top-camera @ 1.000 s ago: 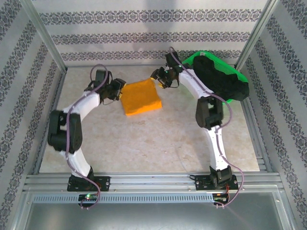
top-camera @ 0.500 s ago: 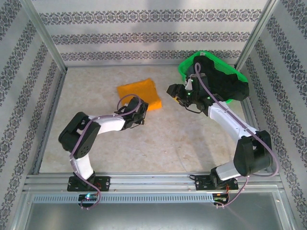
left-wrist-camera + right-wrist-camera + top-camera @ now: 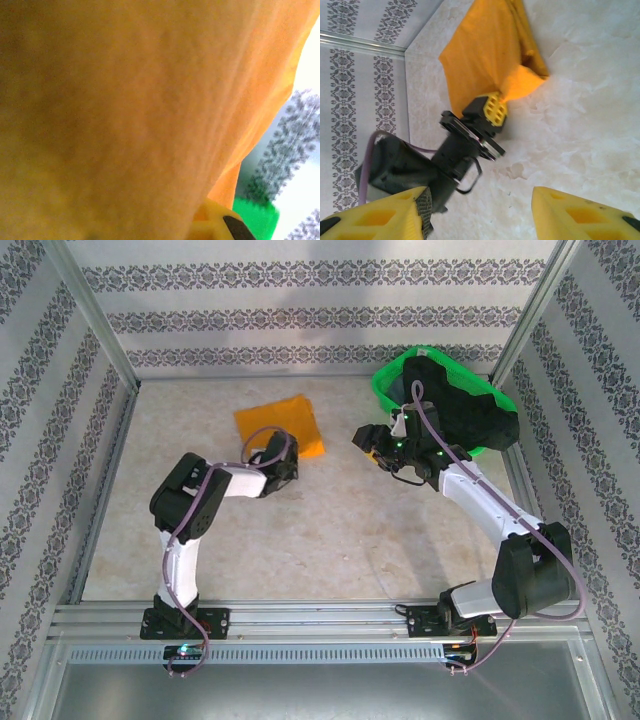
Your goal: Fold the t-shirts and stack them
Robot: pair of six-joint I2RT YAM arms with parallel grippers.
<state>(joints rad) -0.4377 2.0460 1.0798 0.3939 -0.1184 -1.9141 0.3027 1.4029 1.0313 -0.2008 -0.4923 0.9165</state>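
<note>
The orange t-shirt (image 3: pixel 275 422) lies folded into a rough square on the table, left of centre at the back. My left gripper (image 3: pixel 289 458) is shut on its near right corner, and the right wrist view shows that corner (image 3: pixel 520 85) pinched and pulled up by the left gripper (image 3: pixel 495 107). Orange cloth (image 3: pixel 125 100) covers the left wrist view, with one yellow finger (image 3: pixel 215 226) at the bottom edge. My right gripper (image 3: pixel 368 440) hangs open above bare table, to the right of the shirt, its fingers (image 3: pixel 395 212) wide apart. The black t-shirt (image 3: pixel 470 410) is heaped in the basket.
The green mesh basket (image 3: pixel 385 388) stands at the back right corner, just behind the right arm. Metal frame posts and patterned walls close in the left, right and back sides. Bare marble tabletop (image 3: pixel 340 530) spreads across the middle and front.
The left gripper moved from the shirt's left side round to its near right corner and shut on it. The shirt shifted slightly back and left. The right arm withdrew up and away from the shirt.
</note>
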